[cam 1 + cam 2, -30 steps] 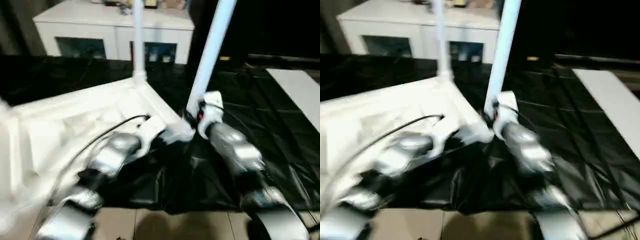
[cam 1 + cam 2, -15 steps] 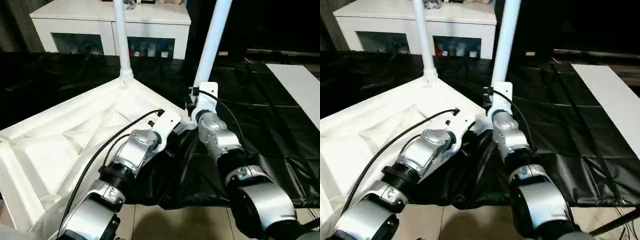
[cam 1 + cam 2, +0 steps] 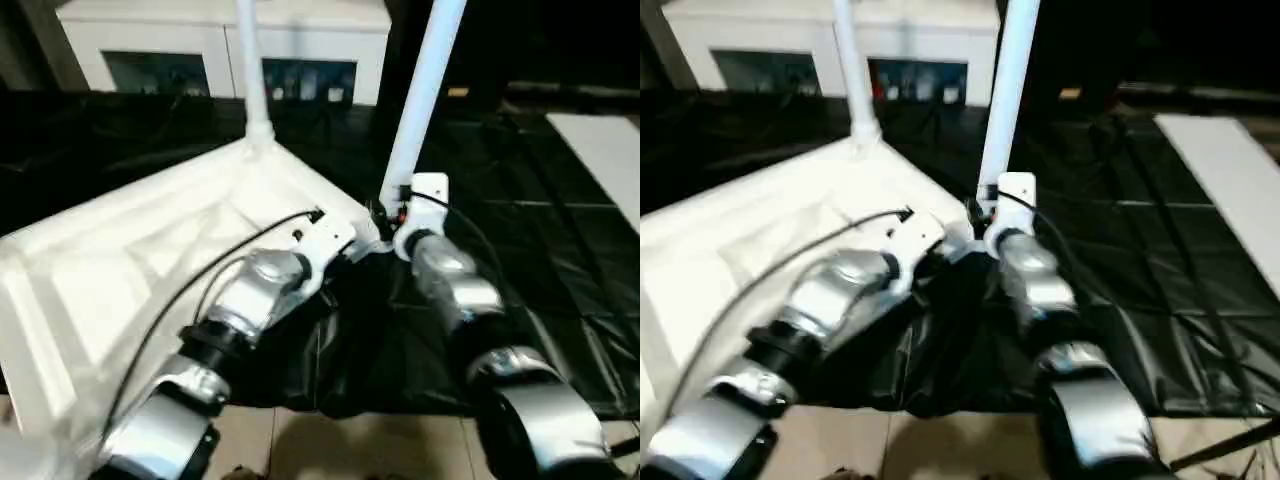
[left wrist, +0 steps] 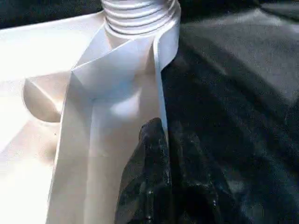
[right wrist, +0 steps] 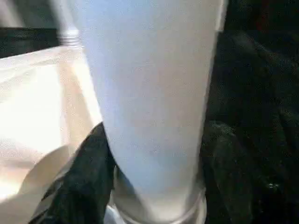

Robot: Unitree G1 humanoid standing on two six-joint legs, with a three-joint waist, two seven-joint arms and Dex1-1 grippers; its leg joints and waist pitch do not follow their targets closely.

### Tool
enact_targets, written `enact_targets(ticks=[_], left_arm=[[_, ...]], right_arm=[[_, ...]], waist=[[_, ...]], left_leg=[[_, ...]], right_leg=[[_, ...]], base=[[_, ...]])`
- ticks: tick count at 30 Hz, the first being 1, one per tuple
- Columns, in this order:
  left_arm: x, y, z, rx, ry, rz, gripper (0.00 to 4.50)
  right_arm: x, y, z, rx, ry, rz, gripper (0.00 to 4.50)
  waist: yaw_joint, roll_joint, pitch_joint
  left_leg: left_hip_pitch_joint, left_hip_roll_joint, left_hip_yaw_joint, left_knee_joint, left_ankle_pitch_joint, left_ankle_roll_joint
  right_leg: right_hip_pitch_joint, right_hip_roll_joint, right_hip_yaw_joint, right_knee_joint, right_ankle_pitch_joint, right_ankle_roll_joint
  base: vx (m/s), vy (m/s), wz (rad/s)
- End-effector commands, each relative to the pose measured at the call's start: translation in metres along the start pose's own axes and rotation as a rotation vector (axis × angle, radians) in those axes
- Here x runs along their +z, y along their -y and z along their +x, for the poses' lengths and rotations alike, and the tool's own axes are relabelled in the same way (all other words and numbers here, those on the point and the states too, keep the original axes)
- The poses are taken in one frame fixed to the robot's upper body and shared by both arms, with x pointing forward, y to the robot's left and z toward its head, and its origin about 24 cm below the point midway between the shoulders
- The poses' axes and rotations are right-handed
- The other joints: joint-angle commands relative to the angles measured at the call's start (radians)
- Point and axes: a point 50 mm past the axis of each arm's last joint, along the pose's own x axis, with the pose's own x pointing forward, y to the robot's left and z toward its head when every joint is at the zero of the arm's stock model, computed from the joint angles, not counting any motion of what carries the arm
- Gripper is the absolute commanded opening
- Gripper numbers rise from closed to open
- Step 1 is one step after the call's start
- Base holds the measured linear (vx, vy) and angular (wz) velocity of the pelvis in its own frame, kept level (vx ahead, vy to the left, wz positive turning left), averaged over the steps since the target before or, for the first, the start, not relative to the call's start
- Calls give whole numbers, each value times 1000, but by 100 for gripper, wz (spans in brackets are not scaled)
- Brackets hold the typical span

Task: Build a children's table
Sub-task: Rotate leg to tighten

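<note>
Two legs stand; 1 o'clock leg (image 3: 425, 90) could topple if half-seated. Right gripper (image 5: 154, 158): cannot tell its grip. Left gripper (image 4: 161, 154) pinches tabletop (image 3: 150, 250).

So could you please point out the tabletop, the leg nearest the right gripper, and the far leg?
tabletop (image 3: 130, 250), left eye view, ribbed underside.
near leg (image 3: 425, 85), left eye view, middle of the tube.
far leg (image 3: 852, 70), right eye view, lower tube above its socket.

White tabletop (image 4: 56, 93), underside up, ribbed. Threaded leg base (image 4: 140, 16) seated in round corner socket. Black fingers (image 4: 147, 182) of left pincer closed together, lying against tabletop's rim wall. Black desk cover (image 4: 243, 102) beside rim.
</note>
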Motion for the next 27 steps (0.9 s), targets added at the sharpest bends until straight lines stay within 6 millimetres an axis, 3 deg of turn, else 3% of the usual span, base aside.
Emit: enact_targets(ticks=[1,2,3,5,9,12,17,25,27], left_arm=[[-7,-3,-11,-56,3,101,0],[-7,-3,-11,-56,3,101,0],[-8,-3,-14,-87,16,121,0],[-13,-3,-23,-159,18,140,0],[-17,2,-37,-307,45,205,0],[-22,3,-52,-430,41,234,0],[-22,1,-56,-442,42,242,0],[-26,-2,-57,-439,23,259,0],[-26,-2,-57,-439,23,259,0]], right_arm=[[11,7,-16,136,37,-24,341],[11,7,-16,136,37,-24,345],[11,7,-22,185,33,-28,345],[8,7,-39,333,2,-62,357],[2,10,-66,527,-75,-134,402],[-2,17,-85,625,-143,-202,402],[-4,15,-89,678,-179,-243,402],[-10,7,-81,704,-201,-292,402],[-12,6,-79,704,-209,-301,375]], waist=[[3,4,-78],[11,4,-77],[9,4,-76],[13,8,-74],[16,7,-64],[16,6,-61],[18,6,-64],[21,3,-72],[23,4,-72]], left_leg=[[15,47,-9,-63,-58,142],[17,51,-10,-63,-64,151],[19,51,-9,-64,-71,151],[20,54,-9,-66,-96,136],[22,56,-9,-77,-216,77],[25,58,-9,-82,-253,44],[28,56,-5,-77,-222,48],[23,53,-5,-67,-142,68],[23,52,-5,-66,-138,71]], right_leg=[[65,-61,51,-40,108,-272],[69,-61,51,-39,105,-265],[65,-60,52,-41,92,-268],[67,-61,52,-42,52,-270],[63,-63,55,-59,-117,-242],[58,-65,59,-64,-184,-225],[54,-62,60,-60,-140,-242],[62,-62,57,-44,-55,-256],[61,-61,57,-44,-47,-263]], base=[[0,0,0],[0,0,0],[0,0,0],[0,0,0],[0,0,0],[0,0,0],[0,0,0],[0,0,0],[0,0,0]])
